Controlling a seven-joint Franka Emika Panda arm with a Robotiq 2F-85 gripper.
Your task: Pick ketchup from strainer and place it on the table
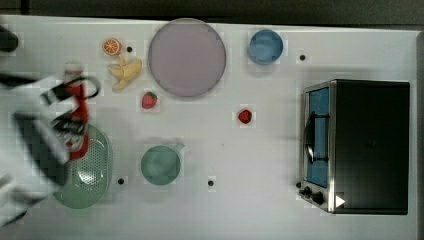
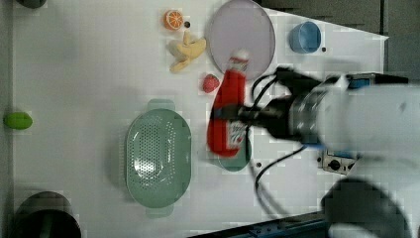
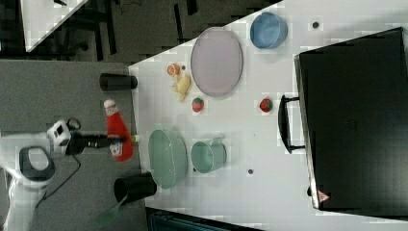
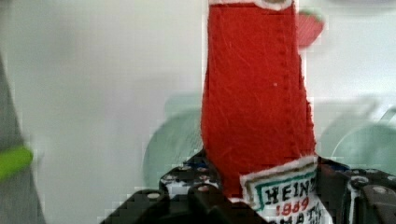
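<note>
My gripper (image 2: 239,118) is shut on the ketchup (image 2: 229,106), a red squeeze bottle with a white cap, gripped at its labelled lower part. The bottle hangs in the air, lifted clear of the strainer (image 2: 158,158), a pale green oval basin with a dotted bottom and nothing in it. In the top view the ketchup (image 1: 78,107) overlaps the far rim of the strainer (image 1: 90,172), with the gripper (image 1: 74,129) around it. The right view shows the ketchup (image 3: 118,131) held beside the strainer (image 3: 166,159). Up close, the ketchup (image 4: 254,93) sits between the dark fingers (image 4: 187,186).
On the white table (image 1: 225,150) stand a green cup (image 1: 160,165), a lilac plate (image 1: 186,57), a blue bowl (image 1: 265,46) and a toaster oven (image 1: 360,145). A banana (image 1: 125,72), an orange slice (image 1: 112,46) and two strawberries (image 1: 149,100) (image 1: 244,116) lie nearby.
</note>
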